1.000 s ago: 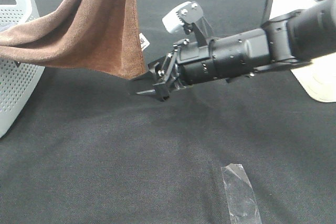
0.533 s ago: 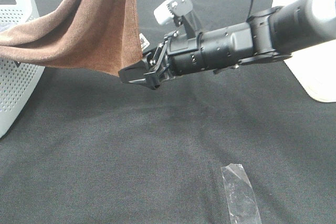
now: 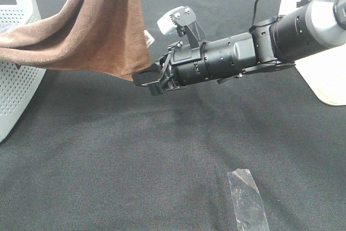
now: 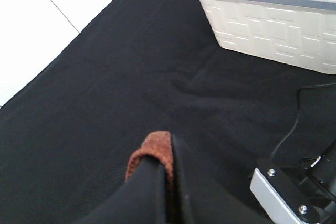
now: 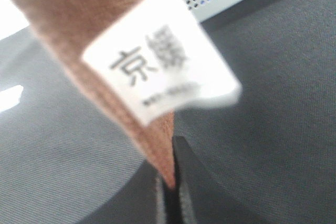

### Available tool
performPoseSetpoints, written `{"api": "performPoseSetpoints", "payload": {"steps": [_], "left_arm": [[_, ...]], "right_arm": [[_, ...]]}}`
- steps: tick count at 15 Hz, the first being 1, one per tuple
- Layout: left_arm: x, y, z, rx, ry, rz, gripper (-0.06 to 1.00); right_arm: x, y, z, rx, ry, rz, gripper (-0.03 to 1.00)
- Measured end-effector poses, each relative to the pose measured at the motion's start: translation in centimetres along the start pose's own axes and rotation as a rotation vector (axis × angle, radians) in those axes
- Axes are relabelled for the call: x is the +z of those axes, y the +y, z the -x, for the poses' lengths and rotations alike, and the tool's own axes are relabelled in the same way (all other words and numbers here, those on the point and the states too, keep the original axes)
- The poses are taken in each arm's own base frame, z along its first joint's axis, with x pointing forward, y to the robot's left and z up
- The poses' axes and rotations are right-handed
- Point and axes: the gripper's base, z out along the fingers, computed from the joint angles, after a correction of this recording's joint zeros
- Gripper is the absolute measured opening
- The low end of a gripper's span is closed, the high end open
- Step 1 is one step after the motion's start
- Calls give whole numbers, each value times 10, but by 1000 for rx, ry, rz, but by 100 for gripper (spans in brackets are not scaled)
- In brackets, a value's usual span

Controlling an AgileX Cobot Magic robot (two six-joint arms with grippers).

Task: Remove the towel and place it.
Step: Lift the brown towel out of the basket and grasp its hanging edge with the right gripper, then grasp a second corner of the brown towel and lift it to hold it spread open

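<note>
A: Nearest the camera?

B: Just a strip of clear tape (image 3: 247, 201) flat on the black cloth (image 3: 135, 160). Plenty of bare room all round it, enough for laying something out.

A: Further in?

B: Right gripper (image 3: 145, 77), clamped shut on the lowest corner of the towel (image 3: 92, 31), just below the white tag (image 5: 157, 77). Probably gripped there to gain a second corner and pull the fabric flat.

A: And the left gripper (image 4: 169, 153)?

B: Not visible from above. From its own wrist, pinched closed on a small fold of the same brown fabric, high over the cloth. Most likely holding the top so the rest hangs clear.

A: So where exactly?

B: Hung in the air between the two grips, with one end hanging in front of the white basket (image 3: 16, 79) on the left. Clear of it.

A: Edges to mind?

B: Basket rim first: behind the fabric, not touching, but could snag or drag on a sideways pull. Then the stitched hem, hanging near the cloth. Farther right, a white object (image 3: 330, 85), too cropped to name, well apart. Best open room: forward, toward the tape.
</note>
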Motion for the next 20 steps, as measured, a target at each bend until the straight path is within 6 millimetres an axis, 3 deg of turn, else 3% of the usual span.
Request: {"api": "performPoseSetpoints", "payload": {"steps": [5, 11, 16, 20], "left_arm": [[0, 2, -1, -65, 6, 25, 0], [-2, 17, 7, -154, -89, 178, 0], [-7, 25, 27, -198, -351, 203, 0], [-15, 68, 23, -402, -532, 268, 0]], "right_arm": [[-20, 10, 25, 65, -15, -44, 0], [-70, 29, 60, -77, 239, -156, 0], [-131, 21, 118, -168, 511, -371, 0], [-186, 29, 182, -333, 620, -593, 0]]}}
